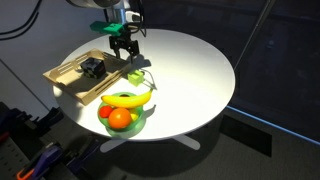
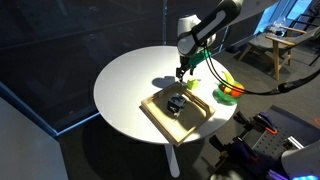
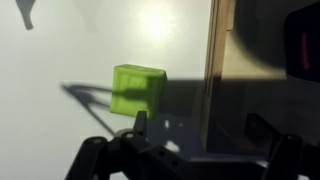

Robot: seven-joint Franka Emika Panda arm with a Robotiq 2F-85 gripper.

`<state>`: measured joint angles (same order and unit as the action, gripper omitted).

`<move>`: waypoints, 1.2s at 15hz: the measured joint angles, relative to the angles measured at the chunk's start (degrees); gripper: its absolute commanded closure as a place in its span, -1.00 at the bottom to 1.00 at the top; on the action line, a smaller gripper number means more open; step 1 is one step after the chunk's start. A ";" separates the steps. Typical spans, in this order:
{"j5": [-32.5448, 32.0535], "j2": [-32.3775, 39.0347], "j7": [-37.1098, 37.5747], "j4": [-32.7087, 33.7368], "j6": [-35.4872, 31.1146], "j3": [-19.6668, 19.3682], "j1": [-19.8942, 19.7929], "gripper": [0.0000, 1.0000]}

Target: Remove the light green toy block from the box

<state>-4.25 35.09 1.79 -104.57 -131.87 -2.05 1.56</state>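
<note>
The light green toy block [image 3: 138, 90] lies on the white table just outside the box, beside its rim; it shows in both exterior views [image 1: 135, 77] [image 2: 190, 86]. The box [image 1: 62, 75] [image 2: 155, 113] is a shallow light-wood tray, and its rim [image 3: 215, 70] runs down the wrist view. My gripper [image 3: 200, 125] is open and empty. It hangs above the table near the block and the box's rim, touching neither, in both exterior views [image 1: 123, 50] [image 2: 181, 72].
A black and white toy [image 1: 93, 67] [image 2: 176, 103] lies in the box. A green fruit bowl [image 1: 104, 118] [image 2: 222, 98] with a banana [image 1: 128, 98] and an orange [image 1: 120, 118] stands near the table's edge, close to the block.
</note>
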 measured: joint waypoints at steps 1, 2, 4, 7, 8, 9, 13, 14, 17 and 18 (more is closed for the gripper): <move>0.00 -0.88 -0.08 -0.49 0.39 0.23 0.40 -1.00; 0.00 -1.80 -0.11 -0.95 1.21 0.47 0.81 -1.00; 0.00 -3.65 -0.13 -1.83 3.60 0.82 1.53 -1.00; 0.00 -6.82 -0.15 -3.56 7.78 1.39 2.19 -1.00; 0.00 -7.98 -0.15 -4.28 9.12 1.62 2.29 -1.00; 0.00 -9.29 -0.16 -5.14 10.42 1.90 2.36 -1.00; 0.00 -14.44 -0.16 -8.88 14.19 3.02 2.83 -1.00; 0.00 -15.67 -0.16 -9.82 14.85 3.27 3.01 -1.00; 0.00 -19.40 -0.07 -12.79 15.42 3.78 3.55 -1.00; 0.00 -20.69 -0.02 -13.78 15.42 3.90 3.64 -1.00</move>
<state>-4.25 14.40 1.77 -118.35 -116.45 1.85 5.19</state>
